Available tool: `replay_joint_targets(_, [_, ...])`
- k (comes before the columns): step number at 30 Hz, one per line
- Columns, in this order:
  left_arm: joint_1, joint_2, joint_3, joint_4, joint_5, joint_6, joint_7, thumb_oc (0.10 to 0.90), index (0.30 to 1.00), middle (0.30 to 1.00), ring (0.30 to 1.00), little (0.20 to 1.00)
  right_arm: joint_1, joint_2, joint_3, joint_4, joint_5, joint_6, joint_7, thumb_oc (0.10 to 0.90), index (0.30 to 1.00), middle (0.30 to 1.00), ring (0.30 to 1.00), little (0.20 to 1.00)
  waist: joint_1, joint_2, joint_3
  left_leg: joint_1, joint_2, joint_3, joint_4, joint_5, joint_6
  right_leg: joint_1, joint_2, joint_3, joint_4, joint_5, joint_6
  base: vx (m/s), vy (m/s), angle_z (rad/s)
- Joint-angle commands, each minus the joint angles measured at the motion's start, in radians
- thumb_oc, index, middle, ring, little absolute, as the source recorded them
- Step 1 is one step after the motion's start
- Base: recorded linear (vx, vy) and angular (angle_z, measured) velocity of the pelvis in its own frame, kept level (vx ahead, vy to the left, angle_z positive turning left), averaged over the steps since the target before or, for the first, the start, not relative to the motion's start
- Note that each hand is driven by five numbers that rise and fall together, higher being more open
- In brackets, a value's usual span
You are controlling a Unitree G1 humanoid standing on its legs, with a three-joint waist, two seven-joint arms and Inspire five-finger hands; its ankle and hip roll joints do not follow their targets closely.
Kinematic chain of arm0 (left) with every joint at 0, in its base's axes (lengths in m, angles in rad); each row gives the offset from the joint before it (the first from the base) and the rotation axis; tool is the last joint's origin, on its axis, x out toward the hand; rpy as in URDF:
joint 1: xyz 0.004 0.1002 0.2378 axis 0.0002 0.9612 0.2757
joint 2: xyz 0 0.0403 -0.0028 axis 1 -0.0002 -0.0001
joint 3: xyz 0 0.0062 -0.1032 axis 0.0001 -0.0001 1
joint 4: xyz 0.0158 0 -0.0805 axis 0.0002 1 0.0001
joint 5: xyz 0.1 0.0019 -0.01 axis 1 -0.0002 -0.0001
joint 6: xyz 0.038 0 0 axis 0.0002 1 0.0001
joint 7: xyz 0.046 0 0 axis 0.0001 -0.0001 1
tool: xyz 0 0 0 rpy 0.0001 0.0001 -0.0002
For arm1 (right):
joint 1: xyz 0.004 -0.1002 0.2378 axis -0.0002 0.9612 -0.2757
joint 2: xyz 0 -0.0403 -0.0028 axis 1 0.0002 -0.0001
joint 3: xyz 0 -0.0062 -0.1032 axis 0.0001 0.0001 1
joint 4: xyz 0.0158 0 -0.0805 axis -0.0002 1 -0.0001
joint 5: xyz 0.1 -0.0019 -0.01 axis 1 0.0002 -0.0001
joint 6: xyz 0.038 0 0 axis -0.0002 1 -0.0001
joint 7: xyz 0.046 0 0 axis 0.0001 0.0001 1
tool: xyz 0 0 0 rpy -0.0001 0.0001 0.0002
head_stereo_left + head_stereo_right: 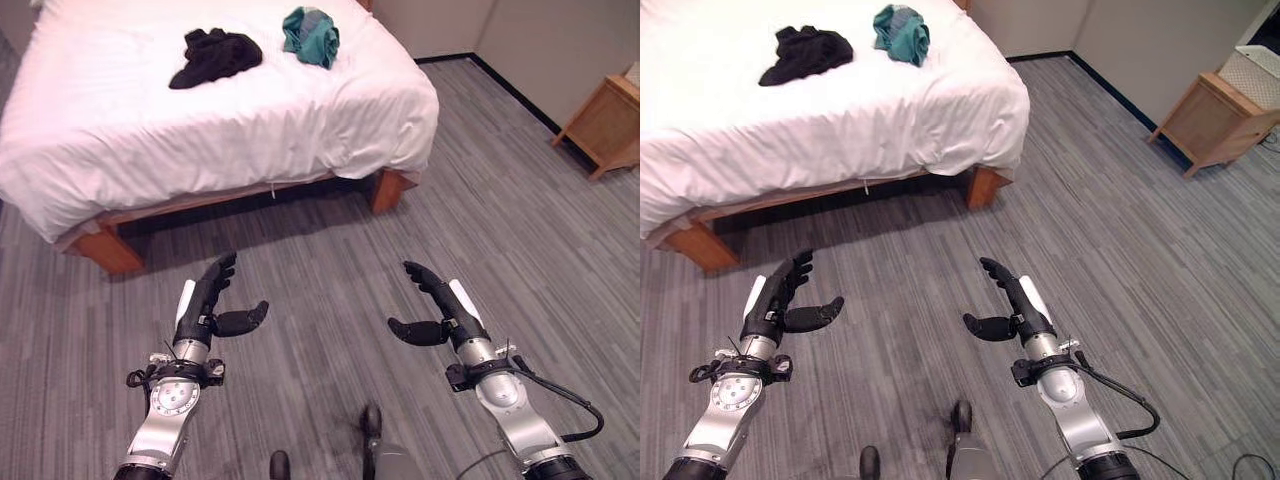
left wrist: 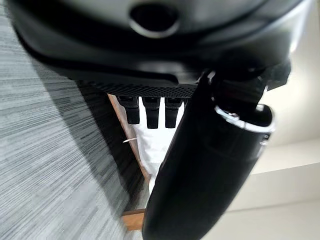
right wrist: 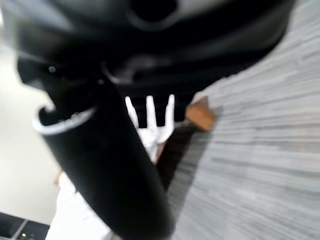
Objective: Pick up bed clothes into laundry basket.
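Showing crumpled black garment [image 1: 212,55] lying on white-sheeted bed [image 1: 120,130], well ahead of left hand [image 1: 212,300], nearer than right hand [image 1: 432,305]; both hands relaxed-open, empty.

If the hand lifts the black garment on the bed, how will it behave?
The black garment lies crumpled in soft folds, so it is probably floppy and will drape from the hand. It looks thin, likely light. Loose parts may trail on the white bed.

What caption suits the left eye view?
Open left hand and right hand face a bed bearing black and teal clothes.
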Motion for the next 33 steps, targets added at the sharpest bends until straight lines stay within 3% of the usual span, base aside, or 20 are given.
replay_joint_targets(1, [-0.107, 0.041, 0.016, -0.080, 0.034, -0.092, 0.023, 0.800, 0.900, 0.900, 0.900, 0.900, -0.083, -0.016, -0.056, -0.078, 0.003, -0.070, -0.044, 0.800, 0.900, 0.900, 0.900, 0.900, -0.022, 0.005, -0.049, 0.096, 0.037, -0.102, 0.002, -0.129, -0.029, -0.015, 0.033, -0.015, -0.057, 0.103, 0.054, 0.26, -0.283, 0.84])
replay_joint_targets(4, [-0.102, 0.041, 0.012, -0.072, 0.027, -0.094, 0.023, 0.800, 0.900, 0.900, 0.900, 0.900, -0.075, -0.021, -0.052, -0.073, 0.006, -0.078, -0.047, 0.800, 0.900, 0.900, 0.900, 0.900, -0.034, 0.010, -0.067, 0.104, 0.105, -0.102, 0.002, -0.135, -0.068, -0.010, 0.027, -0.023, -0.045, 0.126, 0.037, 0.30, -0.293, 0.61])
replay_joint_targets(5, [-0.084, 0.036, 0.015, -0.076, 0.019, -0.091, 0.019, 0.800, 0.900, 0.900, 0.900, 0.900, -0.067, -0.025, -0.050, -0.081, 0.009, -0.080, -0.039, 0.800, 0.900, 0.900, 0.900, 0.900, -0.036, 0.037, -0.076, 0.112, 0.169, -0.095, 0.002, -0.081, -0.093, -0.014, 0.037, -0.030, -0.010, 0.104, 0.024, 0.37, -0.287, 0.10])
replay_joint_targets(6, [-0.082, 0.035, 0.015, -0.077, 0.019, -0.091, 0.018, 0.800, 0.900, 0.900, 0.900, 0.900, -0.066, -0.026, -0.050, -0.082, 0.009, -0.080, -0.039, 0.800, 0.900, 0.900, 0.900, 0.900, -0.037, 0.040, -0.078, 0.112, 0.172, -0.095, 0.002, -0.081, -0.096, -0.016, 0.040, -0.032, -0.006, 0.101, 0.022, 0.31, -0.207, 0.10])
replay_joint_targets(9, [-0.080, 0.027, 0.017, -0.079, -0.003, -0.093, 0.016, 0.800, 0.900, 0.900, 0.900, 0.900, -0.070, -0.042, -0.045, -0.086, 0.002, -0.091, -0.048, 0.800, 0.900, 0.900, 0.900, 0.900, -0.014, 0.072, -0.070, 0.025, 0.224, -0.106, 0.120, 0.122, -0.114, 0.018, 0.063, -0.057, -0.006, 0.059, -0.017, 0.18, -0.119, 0.06])
replay_joint_targets(11, [-0.090, 0.029, 0.014, -0.080, -0.010, -0.093, 0.017, 0.800, 0.900, 0.900, 0.900, 0.900, -0.084, -0.061, -0.047, -0.103, 0.009, -0.090, -0.051, 0.800, 0.900, 0.900, 0.900, 0.900, -0.005, 0.063, -0.057, -0.041, 0.240, -0.094, 0.212, 0.229, -0.101, 0.066, 0.064, -0.068, -0.027, 0.035, -0.038, 0.31, -0.142, -0.01])
replay_joint_targets(13, [-0.090, 0.029, 0.013, -0.079, -0.009, -0.094, 0.017, 0.800, 0.900, 0.900, 0.900, 0.900, -0.085, -0.061, -0.047, -0.103, 0.009, -0.090, -0.051, 0.800, 0.900, 0.900, 0.900, 0.900, -0.003, 0.062, -0.055, -0.038, 0.240, -0.093, 0.211, 0.229, -0.101, 0.068, 0.064, -0.067, -0.029, 0.036, -0.038, 0.28, -0.065, 0.02])
replay_joint_targets(14, [-0.074, 0.020, 0.021, -0.100, 0.006, -0.093, 0.014, 0.800, 0.900, 0.900, 0.900, 0.900, -0.077, -0.089, -0.054, -0.115, 0.002, -0.084, -0.040, 0.800, 0.900, 0.900, 0.900, 0.900, 0.017, 0.066, -0.046, -0.072, 0.178, -0.098, 0.187, 0.170, -0.079, 0.107, 0.059, -0.065, -0.030, -0.001, -0.046, 0.38, -0.052, 0.01])
replay_joint_targets(17, [-0.061, 0.009, 0.022, -0.099, 0.012, -0.095, 0.003, 0.800, 0.900, 0.900, 0.900, 0.900, -0.060, -0.103, -0.081, -0.128, -0.005, -0.079, -0.034, 0.800, 0.900, 0.900, 0.900, 0.900, 0.018, 0.074, -0.052, -0.073, 0.153, -0.075, 0.130, 0.139, -0.084, 0.137, 0.050, -0.067, -0.029, -0.025, -0.041, 0.43, -0.045, -0.06])
replay_joint_targets(18, [-0.047, 0.001, 0.020, -0.095, 0.021, -0.095, -0.002, 0.800, 0.900, 0.900, 0.900, 0.900, -0.064, -0.116, -0.085, -0.129, -0.012, -0.078, -0.028, 0.800, 0.900, 0.900, 0.900, 0.900, 0.041, 0.065, -0.050, -0.125, 0.052, -0.105, 0.089, 0.039, -0.046, 0.178, 0.053, -0.057, -0.039, -0.055, -0.050, 0.26, -0.082, -0.16])
replay_joint_targets(19, [-0.048, 0.001, 0.020, -0.095, 0.021, -0.095, -0.002, 0.800, 0.900, 0.900, 0.900, 0.900, -0.065, -0.116, -0.085, -0.130, -0.012, -0.078, -0.028, 0.800, 0.900, 0.900, 0.900, 0.900, 0.040, 0.063, -0.049, -0.129, 0.048, -0.105, 0.091, 0.042, -0.044, 0.176, 0.050, -0.057, -0.039, -0.052, -0.049, 0.38, -0.132, -0.14])
replay_joint_targets(21, [-0.036, -0.004, 0.018, -0.090, 0.027, -0.093, -0.004, 0.800, 0.900, 0.900, 0.900, 0.900, -0.077, -0.119, -0.080, -0.124, -0.014, -0.077, -0.023, 0.800, 0.900, 0.900, 0.900, 0.900, 0.068, 0.058, -0.046, -0.198, -0.040, -0.149, 0.062, 0.059, -0.025, 0.214, 0.069, -0.040, -0.053, -0.065, -0.056, 0.33, -0.105, -0.30])
replay_joint_targets(22, [-0.027, -0.006, 0.019, -0.083, 0.028, -0.092, -0.004, 0.800, 0.900, 0.900, 0.900, 0.900, -0.084, -0.117, -0.077, -0.112, -0.016, -0.075, -0.024, 0.800, 0.900, 0.900, 0.900, 0.900, 0.093, 0.059, -0.039, -0.259, -0.085, -0.136, 0.037, 0.107, -0.016, 0.261, 0.089, -0.031, -0.066, -0.082, -0.061, 0.42, -0.097, -0.19])
replay_joint_targets(25, [-0.021, -0.013, 0.025, -0.060, 0.025, -0.092, 0.000, 0.800, 0.900, 0.900, 0.900, 0.900, -0.097, -0.097, -0.073, -0.097, -0.023, -0.071, -0.038, 0.800, 0.900, 0.900, 0.900, 0.900, 0.132, 0.048, -0.039, -0.337, -0.117, -0.067, 0.038, 0.163, -0.012, 0.349, 0.105, 0.008, -0.069, -0.137, -0.068, 0.29, -0.013, -0.25])
replay_joint_targets(27, [-0.018, -0.012, 0.028, -0.057, 0.026, -0.090, -0.004, 0.800, 0.900, 0.900, 0.900, 0.900, -0.094, -0.087, -0.075, -0.101, -0.029, -0.069, -0.037, 0.800, 0.900, 0.900, 0.900, 0.900, 0.145, 0.040, -0.042, -0.344, -0.121, -0.042, 0.060, 0.158, -0.005, 0.378, 0.105, 0.025, -0.069, -0.153, -0.070, 0.38, 0.077, -0.44])
replay_joint_targets(28, [0.008, -0.005, 0.035, -0.062, 0.037, -0.085, -0.012, 0.800, 0.900, 0.900, 0.900, 0.900, -0.071, -0.062, -0.074, -0.102, -0.039, -0.064, -0.025, 0.800, 0.900, 0.900, 0.900, 0.900, 0.155, 0.030, -0.058, -0.296, -0.118, -0.033, 0.050, 0.137, 0.022, 0.408, 0.096, 0.046, -0.062, -0.165, -0.070, 0.55, 0.142, -0.79])
replay_joint_targets(30, [0.016, 0.004, 0.033, -0.064, 0.043, -0.083, -0.019, 0.800, 0.900, 0.900, 0.900, 0.900, -0.056, -0.049, -0.077, -0.104, -0.050, -0.062, -0.022, 0.800, 0.900, 0.900, 0.900, 0.900, 0.156, 0.013, -0.065, -0.269, -0.121, -0.037, 0.030, 0.138, 0.031, 0.417, 0.081, 0.047, -0.024, -0.171, -0.058, 0.34, 0.088, -0.68])
replay_joint_targets(31, [0.015, 0.003, 0.028, -0.051, 0.041, -0.076, -0.023, 0.800, 0.900, 0.900, 0.900, 0.900, -0.036, -0.033, -0.085, -0.106, -0.060, -0.060, -0.016, 0.800, 0.900, 0.900, 0.900, 0.900, 0.153, -0.001, -0.067, -0.250, -0.119, -0.034, 0.024, 0.130, 0.043, 0.409, 0.071, 0.045, 0.052, -0.163, -0.036, 0.24, 0.085, -0.20])
replay_joint_targets(32, [0.005, 0.017, 0.027, -0.048, 0.045, -0.066, -0.021, 0.800, 0.900, 0.900, 0.900, 0.900, -0.028, -0.009, -0.087, -0.110, -0.073, -0.053, -0.013, 0.800, 0.900, 0.900, 0.900, 0.900, 0.135, -0.007, -0.051, -0.190, -0.117, -0.032, 0.018, 0.099, 0.062, 0.348, 0.053, 0.036, 0.252, -0.107, 0.035, 0.29, 0.107, -0.15])
replay_joint_targets(33, [0.002, 0.024, 0.026, -0.051, 0.046, -0.066, -0.020, 0.800, 0.900, 0.900, 0.900, 0.900, -0.033, -0.001, -0.084, -0.109, -0.074, -0.052, -0.015, 0.800, 0.900, 0.900, 0.900, 0.900, 0.127, 0.001, -0.043, -0.170, -0.106, -0.037, 0.012, 0.100, 0.067, 0.297, 0.049, 0.038, 0.342, -0.031, 0.061, 0.18, 0.090, -0.11])
